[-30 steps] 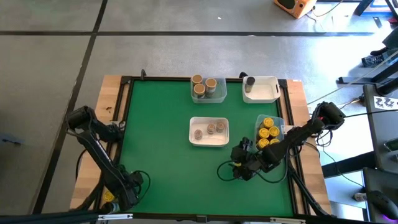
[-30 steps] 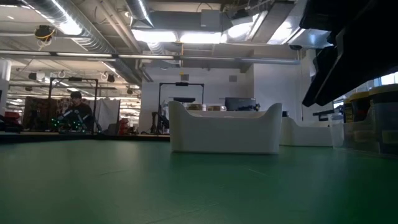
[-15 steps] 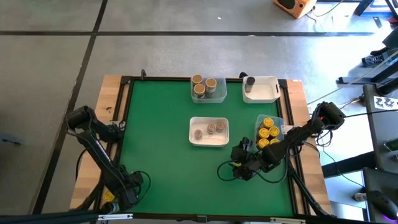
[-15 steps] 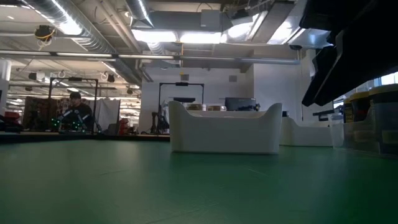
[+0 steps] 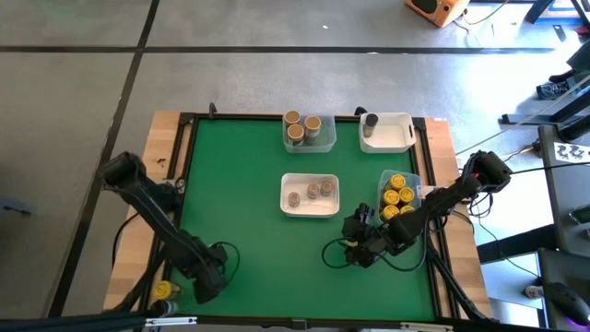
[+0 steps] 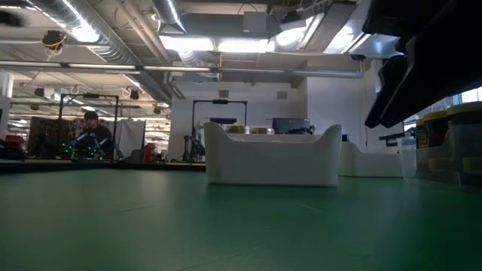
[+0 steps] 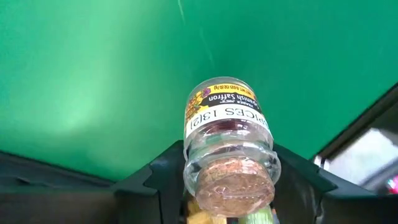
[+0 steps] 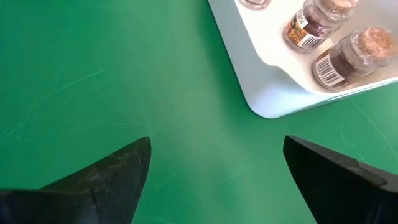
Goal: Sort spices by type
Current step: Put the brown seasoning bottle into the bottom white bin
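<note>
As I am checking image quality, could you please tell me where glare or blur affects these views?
Low view: ceiling lights blow out and the close right arm is a dark silhouette. Left wrist view: the saffron jar in the left end effector is sharp, and the green mat carries a soft sheen.

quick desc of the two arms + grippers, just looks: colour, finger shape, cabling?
Both arms are dark, near-black, built of jointed segments with bulky rounded housings. The left arm and right arm look alike from above. A thin dark cable loops onto the green mat beside the right gripper. In its wrist view, its fingers are matte black and wedge-shaped. The left gripper shows angular black finger blocks. A small yellow mark is visible on the right gripper.
</note>
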